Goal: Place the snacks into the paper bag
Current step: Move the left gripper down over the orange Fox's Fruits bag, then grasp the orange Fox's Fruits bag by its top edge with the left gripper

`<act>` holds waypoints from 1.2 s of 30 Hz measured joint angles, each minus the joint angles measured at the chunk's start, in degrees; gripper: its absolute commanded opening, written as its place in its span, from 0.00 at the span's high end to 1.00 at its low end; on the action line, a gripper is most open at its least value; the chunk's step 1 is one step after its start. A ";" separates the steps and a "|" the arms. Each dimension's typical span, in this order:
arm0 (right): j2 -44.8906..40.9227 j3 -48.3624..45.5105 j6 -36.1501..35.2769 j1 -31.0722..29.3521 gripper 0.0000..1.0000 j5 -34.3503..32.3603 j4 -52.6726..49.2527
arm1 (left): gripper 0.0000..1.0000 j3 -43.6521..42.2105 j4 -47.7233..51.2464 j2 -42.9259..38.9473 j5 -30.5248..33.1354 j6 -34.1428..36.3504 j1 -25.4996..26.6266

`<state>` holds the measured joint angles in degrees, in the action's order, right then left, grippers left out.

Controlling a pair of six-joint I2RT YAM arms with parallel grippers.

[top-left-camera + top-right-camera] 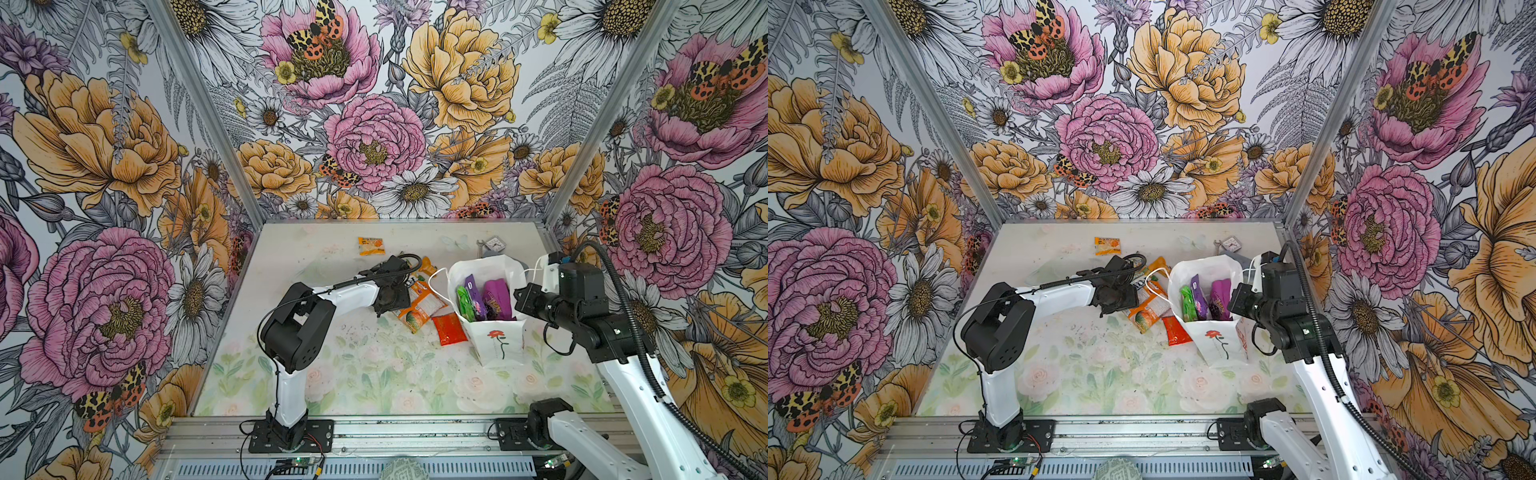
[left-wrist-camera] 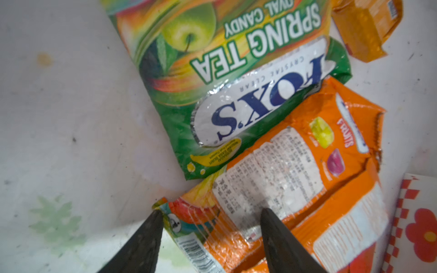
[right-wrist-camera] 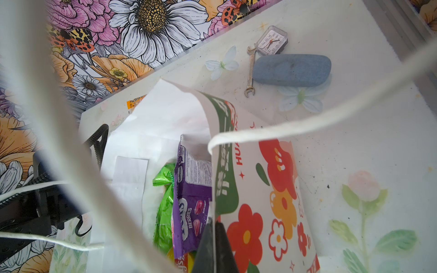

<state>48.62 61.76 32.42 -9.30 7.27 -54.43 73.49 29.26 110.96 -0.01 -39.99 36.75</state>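
Enclosing tabletop (image 1: 374,382) and paper bag (image 1: 496,340) stand flowered walls (image 1: 104,166).

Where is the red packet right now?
In both top views the red packet lies on the table just left of the paper bag, below the orange packet.

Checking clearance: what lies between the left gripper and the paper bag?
In a top view, an orange packet, partly under the left gripper, beside the paper bag.

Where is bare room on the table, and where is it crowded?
Bare: the near table, before the bag and red packet; also far left, beside the lone orange packet. Crowded: packets overlap between left hand and bag; clock, wrench and blue case behind the bag.
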 measured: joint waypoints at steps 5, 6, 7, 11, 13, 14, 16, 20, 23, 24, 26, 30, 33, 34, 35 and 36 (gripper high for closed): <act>-0.31 -0.26 -0.02 0.00 1.00 -0.02 0.20 | 0.38 0.55 0.59 0.46 0.85 1.07 0.72; -0.33 -0.33 -0.07 0.00 1.00 0.00 0.22 | 0.38 0.44 0.57 0.44 1.51 1.18 1.01; -0.39 -0.42 -0.20 0.00 1.00 -0.02 0.26 | 0.38 -0.11 0.31 0.11 2.25 1.20 1.31; -0.66 -0.48 -0.39 0.00 1.00 -0.02 0.22 | 0.38 -5.29 -0.11 -3.89 5.05 1.25 2.01; -0.66 -0.48 -0.39 0.00 1.00 -0.02 0.22 | 0.38 -8.59 0.76 -7.02 6.51 1.44 2.12; -0.66 -0.48 -0.39 0.00 1.00 -0.02 0.24 | 0.38 -10.25 1.31 -8.57 7.04 1.62 2.01; -0.63 -0.48 -0.39 0.00 1.00 -0.02 0.24 | 0.38 -13.84 2.62 -11.98 7.89 2.03 1.14; -0.61 -0.48 -0.37 0.00 1.00 -0.02 0.24 | 0.37 -18.49 6.62 -18.73 11.23 3.13 -2.62; -0.61 -0.48 -0.37 0.00 1.00 -0.07 0.22 | 0.36 -19.19 9.90 -24.79 14.47 3.82 -5.99; -0.61 -0.48 -0.37 0.00 1.00 -0.09 0.24 | 0.36 -19.12 10.38 -26.34 15.13 3.87 -6.40; -0.61 -0.48 -0.37 0.02 1.00 -0.15 0.24 | 0.34 -18.49 11.67 -29.64 16.35 3.87 -6.29; -0.63 -0.48 -0.37 0.02 1.00 -0.22 0.22 | 0.34 -12.96 13.35 -30.47 18.56 3.26 0.85; -0.90 -0.48 -0.37 0.02 1.00 -0.68 0.17 | 0.34 -7.15 13.31 -25.62 18.97 3.50 6.86; -1.05 -0.48 -0.35 0.00 1.00 -0.85 0.00 | 0.34 -5.16 13.33 -23.30 19.12 4.02 8.68; -1.22 -0.48 -0.37 0.00 1.00 -0.96 -0.17 | 0.34 -3.61 13.25 -21.18 19.17 4.55 10.03; -1.40 -0.48 -0.37 0.02 1.00 -1.09 -0.31 | 0.34 -1.55 13.42 -18.25 19.32 5.88 11.78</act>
<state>47.22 61.28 32.05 -9.28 6.17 -54.74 71.94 42.68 92.71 19.31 -34.11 48.53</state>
